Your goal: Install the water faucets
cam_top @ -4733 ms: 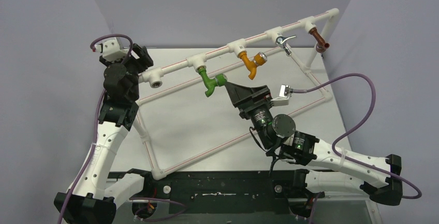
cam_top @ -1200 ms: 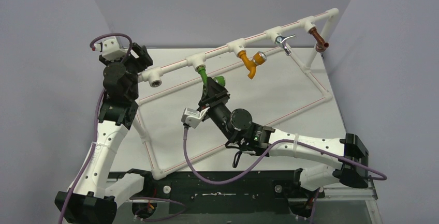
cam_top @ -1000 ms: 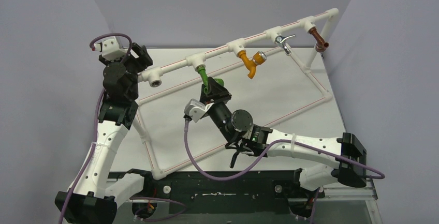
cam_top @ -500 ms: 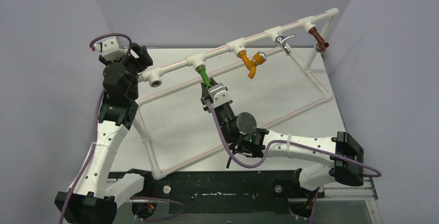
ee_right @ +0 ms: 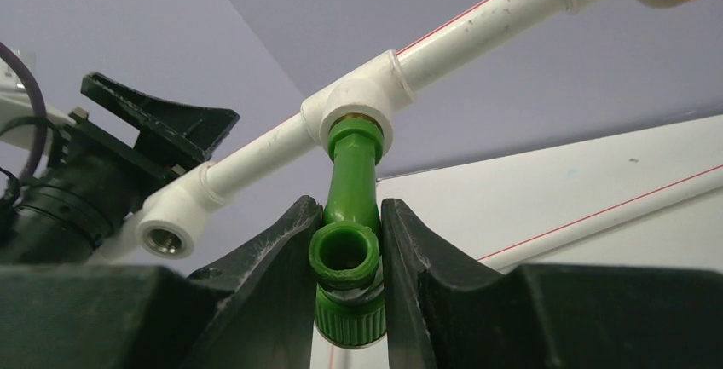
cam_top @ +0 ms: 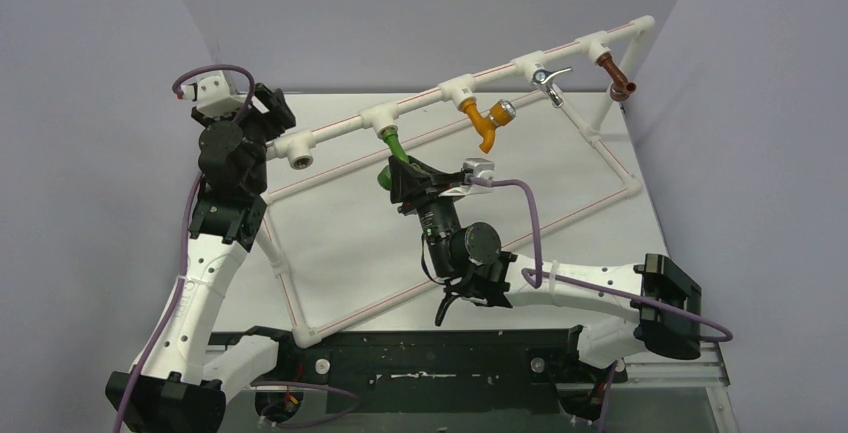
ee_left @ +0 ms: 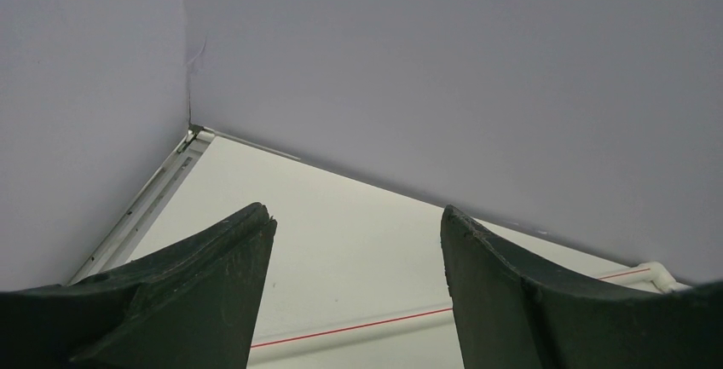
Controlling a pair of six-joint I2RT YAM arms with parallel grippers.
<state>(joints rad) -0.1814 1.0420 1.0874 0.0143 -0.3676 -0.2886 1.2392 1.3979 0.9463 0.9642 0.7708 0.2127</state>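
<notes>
A green water faucet (cam_top: 392, 156) hangs from a tee (cam_top: 383, 119) of the white pipe frame (cam_top: 330, 133), its stem screwed into the tee's brass socket (ee_right: 354, 126). My right gripper (cam_top: 402, 179) is shut on the faucet's body (ee_right: 345, 254), one finger on each side, with the round mouth facing the wrist camera (ee_right: 348, 207). My left gripper (cam_top: 268, 110) stands open beside the frame's left end. Nothing is between its fingers (ee_left: 358, 213), only the table and a stretch of pipe (ee_left: 358, 332) beyond them.
An empty tee socket (cam_top: 300, 160) sits near the pipe's left (ee_right: 166, 237) end. Further right on the rail hang an orange tap (cam_top: 487, 125), a chrome tap (cam_top: 545, 81) and a brown tap (cam_top: 618, 81). Lower frame pipes (cam_top: 400, 288) cross the table.
My right wrist has turned about the green faucet while gripping it; its camera housing swung from the left side over to the right. The left arm has not moved.
</notes>
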